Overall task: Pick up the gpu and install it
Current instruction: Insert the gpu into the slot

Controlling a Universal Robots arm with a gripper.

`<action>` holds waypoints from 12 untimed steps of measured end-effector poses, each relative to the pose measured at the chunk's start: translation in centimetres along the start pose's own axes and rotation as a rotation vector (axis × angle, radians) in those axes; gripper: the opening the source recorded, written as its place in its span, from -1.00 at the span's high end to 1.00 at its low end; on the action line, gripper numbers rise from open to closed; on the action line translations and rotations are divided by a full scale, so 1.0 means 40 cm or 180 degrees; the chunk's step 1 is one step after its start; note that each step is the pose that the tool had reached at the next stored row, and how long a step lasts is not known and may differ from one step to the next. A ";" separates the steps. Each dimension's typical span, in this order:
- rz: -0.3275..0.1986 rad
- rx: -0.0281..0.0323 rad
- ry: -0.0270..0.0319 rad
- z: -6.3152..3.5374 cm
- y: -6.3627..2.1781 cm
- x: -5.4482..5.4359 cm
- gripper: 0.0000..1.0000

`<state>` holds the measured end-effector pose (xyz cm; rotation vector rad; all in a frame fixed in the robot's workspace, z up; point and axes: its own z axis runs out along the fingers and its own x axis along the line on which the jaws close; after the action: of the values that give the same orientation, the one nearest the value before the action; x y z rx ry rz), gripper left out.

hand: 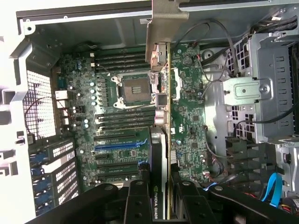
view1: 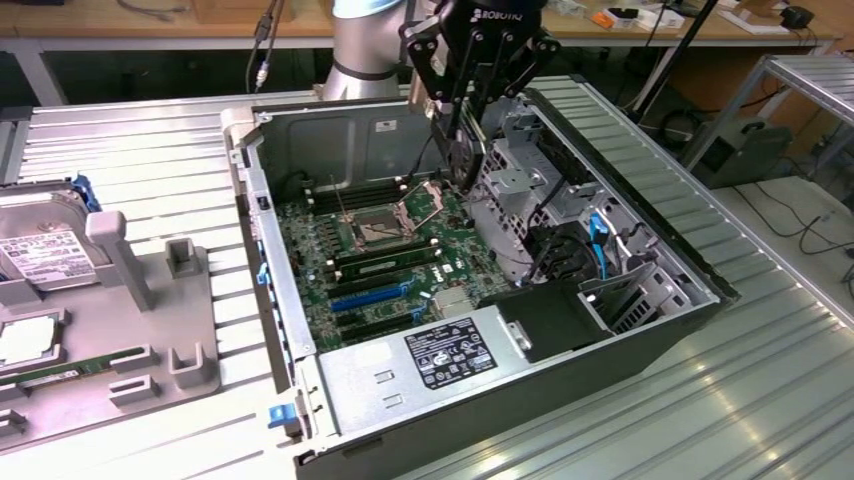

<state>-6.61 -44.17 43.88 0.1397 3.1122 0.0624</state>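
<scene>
Closest to us in the wrist view, the end effector [hand: 161, 198] is clamping its fingers [hand: 136, 200] on the gpu [hand: 158, 149]. The card is showing edge-on, with its silver bracket [hand: 163, 28] at the far end. We are judging the pick as done and the carry toward installation as the step in hand. The card is hanging in the air above the motherboard [hand: 117, 121], not yet seated. It is running crosswise to the blue slot [hand: 119, 145], so seating is calling, we think, for a turn and careful edge alignment. Farther out, the open computer case [view1: 287, 330] is resting on the ribbed metal surface [view1: 147, 150].
</scene>
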 end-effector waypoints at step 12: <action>-0.0315 -0.0007 0.0013 0.000 0.000 0.000 0.46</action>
<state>-6.61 -44.17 43.88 -0.0147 3.1173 0.0644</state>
